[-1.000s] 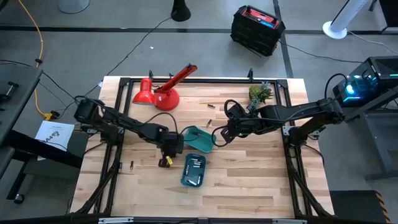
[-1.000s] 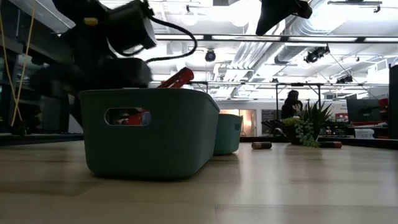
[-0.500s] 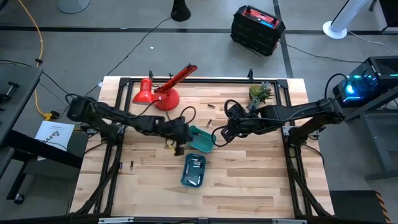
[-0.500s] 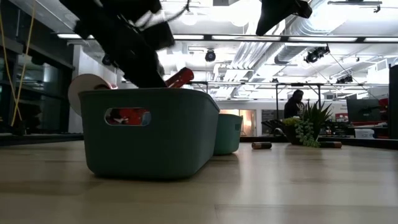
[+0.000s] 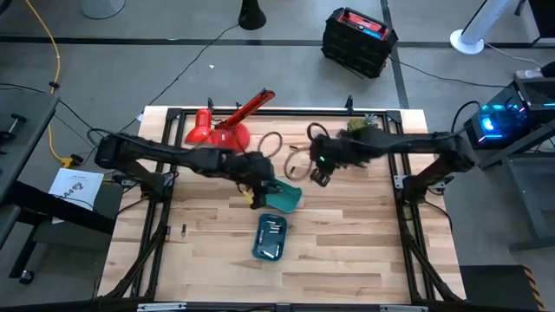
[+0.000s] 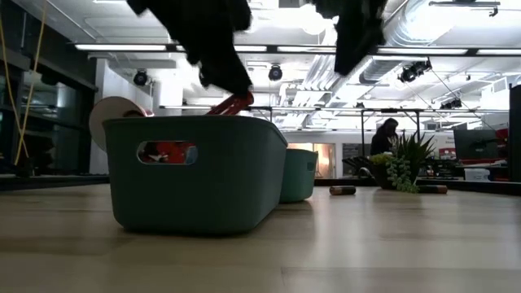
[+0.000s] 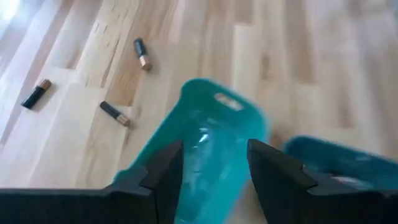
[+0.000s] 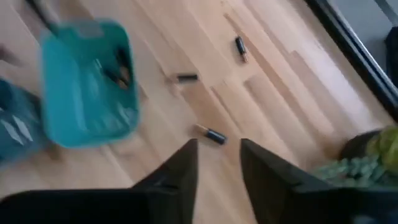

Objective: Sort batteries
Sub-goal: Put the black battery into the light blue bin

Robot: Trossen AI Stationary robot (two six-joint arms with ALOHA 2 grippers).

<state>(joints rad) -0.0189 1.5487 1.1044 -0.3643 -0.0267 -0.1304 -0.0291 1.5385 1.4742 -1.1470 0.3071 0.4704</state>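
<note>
Two teal trays stand mid-table. The far tray (image 5: 284, 198) shows in the left wrist view (image 7: 214, 146). The near tray (image 5: 270, 238) has several batteries (image 5: 271, 230) inside. Loose batteries lie on the wood (image 7: 142, 54) (image 7: 115, 114) (image 8: 212, 134) (image 8: 240, 47), and one sits at the near left (image 5: 183, 230). My left gripper (image 5: 256, 191) hangs open over the far tray's left end, with the tray showing between its fingers (image 7: 211, 168). My right gripper (image 5: 317, 171) hovers open over bare wood right of that tray (image 8: 217, 162).
A red desk lamp (image 5: 221, 130) lies at the far left. A small potted plant (image 5: 362, 128) stands at the far right. Cable loops (image 5: 282, 152) hang between the arms. A person (image 6: 383, 134) stands in the room beyond.
My left gripper has swung from the near left toward the table's far right, ending over the far tray. My right gripper has stayed at about the same spot right of that tray. Both trays have stayed put.
</note>
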